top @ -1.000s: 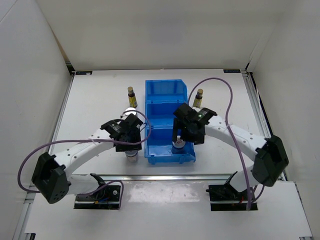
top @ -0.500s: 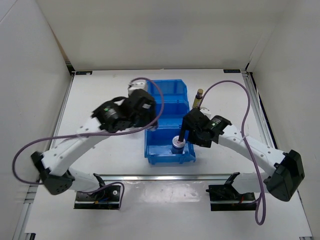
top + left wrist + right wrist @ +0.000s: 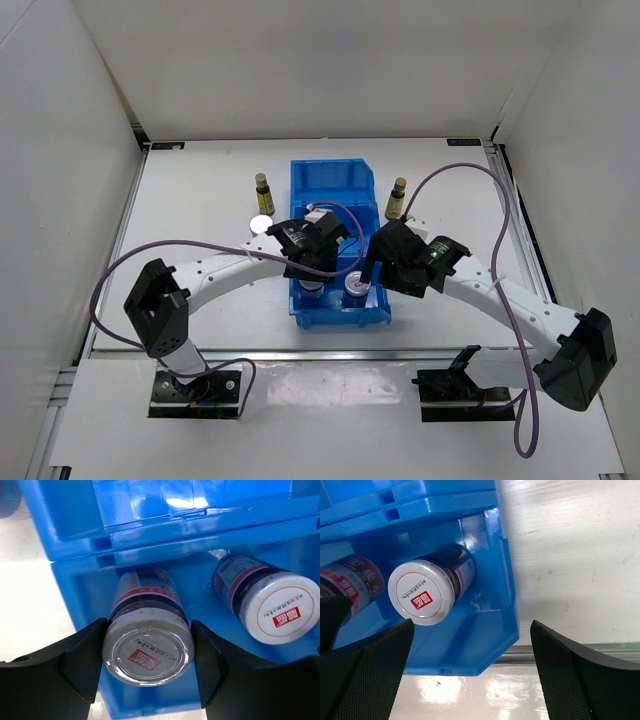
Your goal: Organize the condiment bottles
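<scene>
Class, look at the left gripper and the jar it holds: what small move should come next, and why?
Probably open the left gripper: it clasps a red-marked jar that is already down inside the near compartment of the blue bin, beside the second jar.

Two jars with dark bodies, red/white/blue labels and white lids with a red mark were both in the near compartment of the blue bin [image 3: 330,168]. The left jar [image 3: 147,647] was upright, clamped at the lid between the left gripper's [image 3: 148,656] jaws. The right jar [image 3: 280,607] stood free just beside it. Two brown yellow-labelled bottles stood upright on the surface [image 3: 195,215]: the left bottle [image 3: 263,194] near the bin's left side, the right bottle [image 3: 397,198] just beside its right side. A silver-lidded container [image 3: 261,225] sat near the left bottle, on its near side.
</scene>
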